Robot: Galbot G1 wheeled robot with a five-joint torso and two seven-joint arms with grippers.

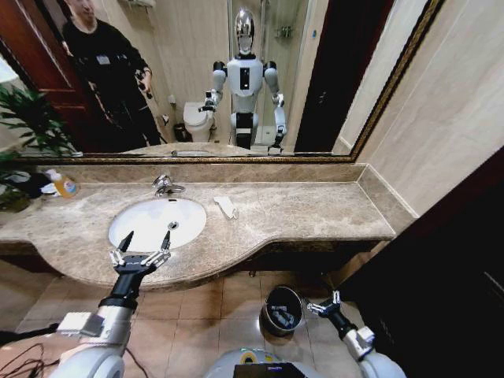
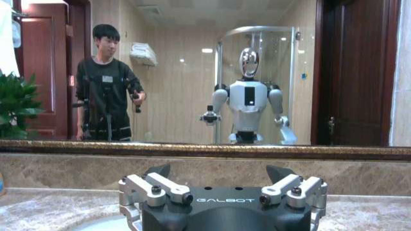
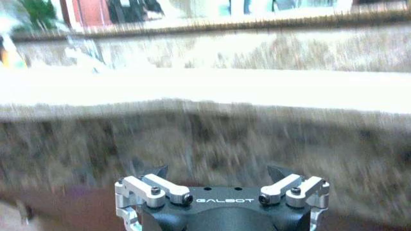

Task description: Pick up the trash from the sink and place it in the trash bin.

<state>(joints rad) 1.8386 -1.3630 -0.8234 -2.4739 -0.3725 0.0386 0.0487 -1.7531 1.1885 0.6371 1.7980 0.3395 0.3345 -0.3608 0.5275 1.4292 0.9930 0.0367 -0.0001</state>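
Over the front rim of the sink, the left gripper hangs with its fingers spread wide and nothing between them; a white wrapper lies on the marble surface just right of the basin. Down by the floor the right gripper (fingers parted, empty) sits beside the trash bin, near its shiny rim.

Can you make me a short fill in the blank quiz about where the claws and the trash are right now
1. The left claw hovers open at the front edge of the ____.
2. The white wrapper lies on the counter, on the robot's ____ side of the basin.
3. The trash bin stands on the ____.
4. The right claw sits low beside the ____.

Missing: sink; right; floor; trash bin
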